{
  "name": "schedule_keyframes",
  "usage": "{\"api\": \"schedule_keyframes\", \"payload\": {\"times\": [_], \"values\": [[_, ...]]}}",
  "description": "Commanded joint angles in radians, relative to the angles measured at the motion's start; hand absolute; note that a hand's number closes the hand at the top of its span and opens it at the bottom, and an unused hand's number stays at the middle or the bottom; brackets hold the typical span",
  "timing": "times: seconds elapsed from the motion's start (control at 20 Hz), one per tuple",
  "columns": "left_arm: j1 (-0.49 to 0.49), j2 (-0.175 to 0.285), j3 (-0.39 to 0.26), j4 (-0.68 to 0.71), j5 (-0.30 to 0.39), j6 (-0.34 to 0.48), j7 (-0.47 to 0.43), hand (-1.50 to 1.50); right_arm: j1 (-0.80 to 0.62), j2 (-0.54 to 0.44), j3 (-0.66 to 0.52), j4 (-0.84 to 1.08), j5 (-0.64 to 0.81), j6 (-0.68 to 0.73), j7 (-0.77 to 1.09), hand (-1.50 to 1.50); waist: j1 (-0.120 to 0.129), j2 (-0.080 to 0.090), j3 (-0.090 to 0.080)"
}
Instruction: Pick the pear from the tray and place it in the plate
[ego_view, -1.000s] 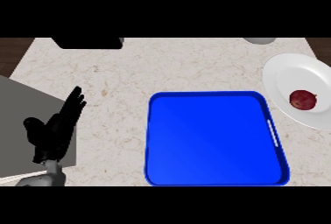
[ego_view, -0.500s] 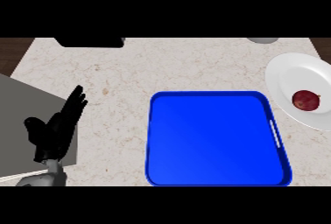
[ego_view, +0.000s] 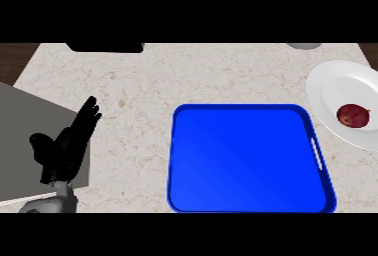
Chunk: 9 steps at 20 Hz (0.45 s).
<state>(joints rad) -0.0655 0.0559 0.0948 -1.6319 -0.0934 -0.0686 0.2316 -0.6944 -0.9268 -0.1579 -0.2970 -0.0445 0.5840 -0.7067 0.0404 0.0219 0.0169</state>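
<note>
The task looked finished, in my judgement: the reddish pear (ego_view: 354, 115) lay on the white plate (ego_view: 328, 85), just right of the blue tray (ego_view: 247, 160). The left robot hand (ego_view: 65, 147) rested left of the tray, fingers straight, holding nothing; the right one was not visible. The table (ego_view: 184, 75) was pale speckled stone.

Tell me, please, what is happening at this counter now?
Nothing is being handled. The dark red pear lies on the round white plate at the right, and the blue rectangular tray beside it holds nothing. The black left hand rests open near the left edge, fingers up; the right hand is out of view.
</note>
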Motion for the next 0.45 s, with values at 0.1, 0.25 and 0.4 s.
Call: {"api": "schedule_keyframes", "payload": {"times": [0.1, 0.25, 0.4], "values": [[-0.051, 0.029, 0.026, 0.046, 0.0, -0.006, 0.007, 0.0, 0.038, -0.037, 0.005, 0.003, -0.002, 0.181, -0.147, -1.5, -0.004, 0.009, -0.007], [-0.051, 0.003, 0.015, 0.072, -0.008, 0.007, -0.005, 0.0, 0.05, -0.044, 0.015, -0.002, 0.006, 0.162, -0.149, -1.5, -0.007, 0.011, -0.007], [-0.043, 0.008, 0.019, 0.039, 0.0, -0.003, -0.003, 0.0, 0.047, -0.074, 0.01, 0.008, -0.002, 0.17, -0.125, -1.5, 0.004, 0.011, -0.006]]}}
